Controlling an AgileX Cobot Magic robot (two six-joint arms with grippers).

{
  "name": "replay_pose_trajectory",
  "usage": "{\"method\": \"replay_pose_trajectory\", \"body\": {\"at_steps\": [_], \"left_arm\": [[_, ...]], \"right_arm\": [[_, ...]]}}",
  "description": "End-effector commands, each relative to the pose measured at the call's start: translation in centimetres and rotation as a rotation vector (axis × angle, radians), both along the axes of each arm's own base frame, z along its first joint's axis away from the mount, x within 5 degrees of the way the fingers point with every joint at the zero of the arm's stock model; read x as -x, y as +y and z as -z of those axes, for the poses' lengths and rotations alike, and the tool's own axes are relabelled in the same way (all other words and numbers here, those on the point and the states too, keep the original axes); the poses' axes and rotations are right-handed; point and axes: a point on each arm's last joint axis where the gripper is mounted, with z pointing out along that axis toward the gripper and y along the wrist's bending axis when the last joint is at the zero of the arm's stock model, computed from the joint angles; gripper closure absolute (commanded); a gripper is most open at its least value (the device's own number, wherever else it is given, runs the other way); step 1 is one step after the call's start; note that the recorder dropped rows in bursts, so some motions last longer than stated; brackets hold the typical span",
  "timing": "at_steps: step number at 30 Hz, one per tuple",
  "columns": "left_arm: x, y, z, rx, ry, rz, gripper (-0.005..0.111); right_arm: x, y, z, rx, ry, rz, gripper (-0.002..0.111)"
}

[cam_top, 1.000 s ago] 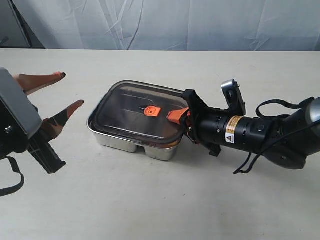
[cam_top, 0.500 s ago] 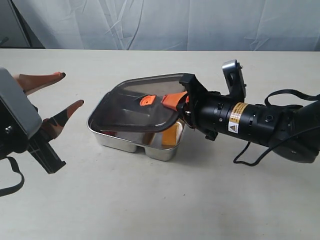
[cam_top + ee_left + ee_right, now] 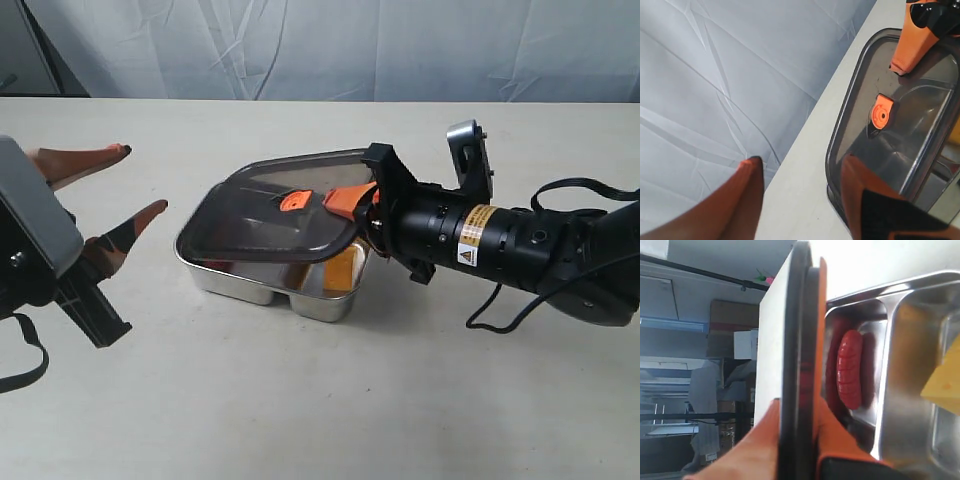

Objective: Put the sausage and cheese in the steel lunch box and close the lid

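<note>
**Over the lunch box: lid gripped and tilted**

Over the steel lunch box (image 3: 240, 282), the right end effector (image 3: 352, 203) pinches one edge of the lid (image 3: 270, 210). That side is raised, while the opposite side sits low at the box's rim. Inside the box, the sausage (image 3: 850, 367) lies in a narrow compartment and the cheese (image 3: 946, 382) in the one beside it. On the box's far side, the left end effector (image 3: 138, 182) hovers above the worktop (image 3: 300, 400), fingers spread wide, holding nothing.

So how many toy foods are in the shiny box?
2. The sausage lies in one compartment of the steel lunch box, the cheese in the next one. The tilted lid may hide more.
</note>
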Motion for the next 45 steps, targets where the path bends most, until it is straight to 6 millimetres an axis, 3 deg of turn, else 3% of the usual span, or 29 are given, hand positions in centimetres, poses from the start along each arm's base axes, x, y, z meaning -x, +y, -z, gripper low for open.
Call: {"method": "replay_pose_trajectory", "body": {"at_steps": [1, 4, 7, 10, 16, 20, 24, 30, 45], "left_arm": [[0.1, 0.0, 0.0, 0.019, -0.001, 0.000, 0.060], [0.1, 0.0, 0.0, 0.019, -0.001, 0.000, 0.060], [0.1, 0.0, 0.0, 0.019, -0.001, 0.000, 0.060], [0.1, 0.0, 0.0, 0.019, -0.001, 0.000, 0.060], [0.1, 0.0, -0.1, 0.022, -0.002, 0.000, 0.060], [0.1, 0.0, -0.1, 0.023, -0.004, 0.000, 0.060], [0.1, 0.0, -0.1, 0.023, -0.004, 0.000, 0.060], [0.0, 0.0, -0.2, 0.030, -0.018, -0.002, 0.060], [0.0, 0.0, -0.2, 0.031, -0.020, -0.002, 0.060]], "right_arm": [[0.0, 0.2, -0.6, -0.094, -0.056, -0.014, 0.109], [-0.1, 0.2, -0.8, -0.109, -0.058, 0.002, 0.109], [0.0, 0.2, 0.6, -0.022, -0.001, -0.003, 0.109], [0.1, 0.6, 1.0, -0.041, -0.003, -0.030, 0.109], [0.2, 0.8, 0.5, -0.120, -0.043, -0.051, 0.109], [0.2, 1.0, -1.1, -0.261, -0.129, -0.068, 0.109], [0.2, 1.0, -1.1, -0.258, -0.128, -0.068, 0.109], [0.4, 0.7, 1.6, 0.002, 0.020, -0.049, 0.109], [0.6, 0.3, 2.8, 0.148, 0.065, -0.057, 0.109]]}}
